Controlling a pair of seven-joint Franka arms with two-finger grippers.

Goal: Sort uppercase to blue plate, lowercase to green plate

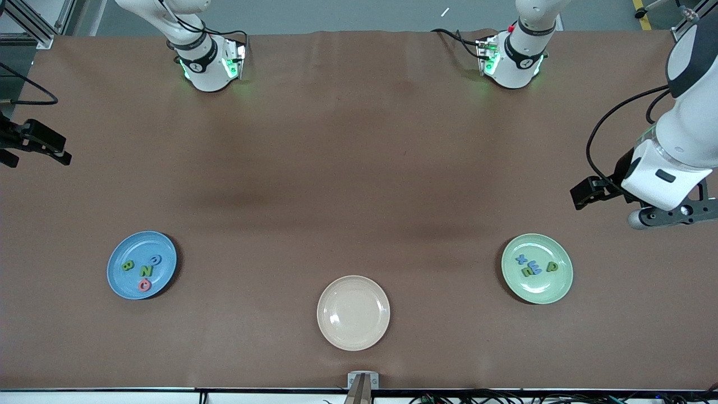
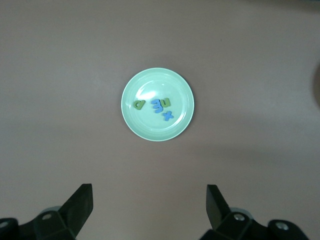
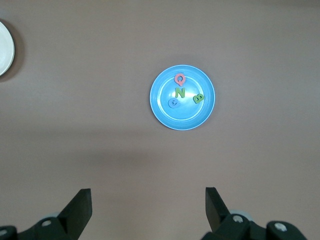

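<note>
The blue plate [image 1: 134,245] lies toward the right arm's end of the table and holds the uppercase letters: green B [image 1: 128,266], green N [image 1: 146,270], a blue C-like letter [image 1: 155,260] and a red round one [image 1: 145,285]. On the green plate [image 1: 538,289], toward the left arm's end, lie the lowercase letters: blue x [image 1: 521,259], green n [image 1: 527,271], a blue m-like letter [image 1: 535,268] and green p [image 1: 552,267]. My left gripper [image 2: 150,192] hangs open and empty high over bare table beside the green plate [image 2: 157,127]. My right gripper [image 3: 148,196] is likewise open and empty, high beside the blue plate [image 3: 185,117].
A cream plate [image 1: 353,312] with nothing on it lies between the two other plates, nearer the front camera. Brown cloth covers the whole table. Both arm bases [image 1: 205,62] [image 1: 513,59] stand along the table's edge farthest from the camera.
</note>
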